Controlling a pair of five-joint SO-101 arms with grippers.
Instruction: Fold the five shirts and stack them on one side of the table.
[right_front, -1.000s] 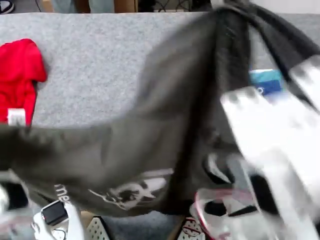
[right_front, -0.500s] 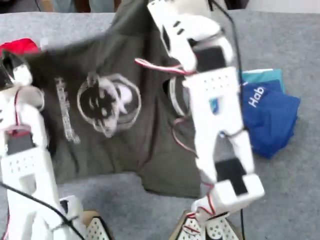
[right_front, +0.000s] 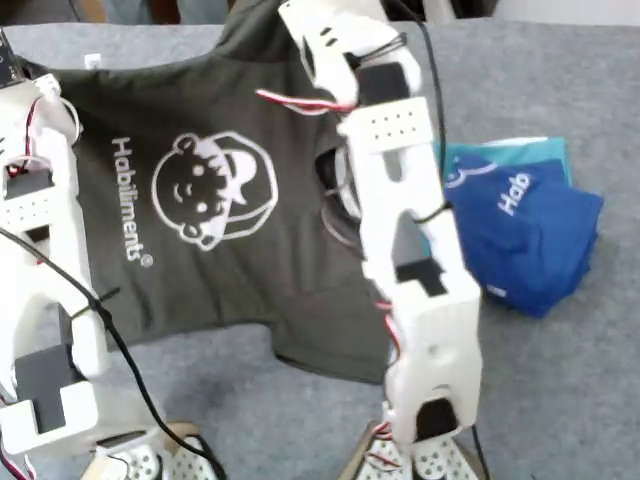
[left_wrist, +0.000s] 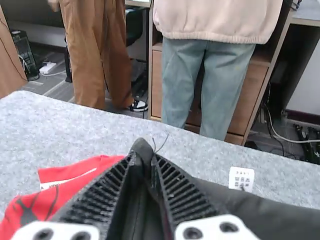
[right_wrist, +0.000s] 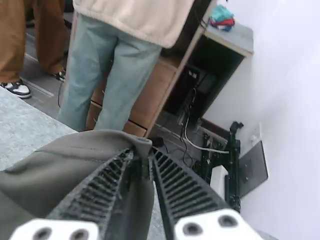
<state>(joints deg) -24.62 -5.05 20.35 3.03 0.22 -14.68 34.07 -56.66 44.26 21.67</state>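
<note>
High view puts the dark shirt (right_front: 200, 280) print-up on the tabletop (right_front: 560, 400). We see the left gripper (left_wrist: 146, 152) and right gripper (right_wrist: 142, 150), fingers clenched on its 12 o'clock edge. We'd lay that edge down evenly, taut, clear of the blue shirts (right_front: 530, 240) at 3 o'clock.

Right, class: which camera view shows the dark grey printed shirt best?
The high view: the dark grey shirt is spread out, print up. The wrist views show its edges pinched in the left gripper and the right gripper.

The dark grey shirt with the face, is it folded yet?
No, the dark grey printed shirt lies spread open across the grey felt table, face print up.
</note>
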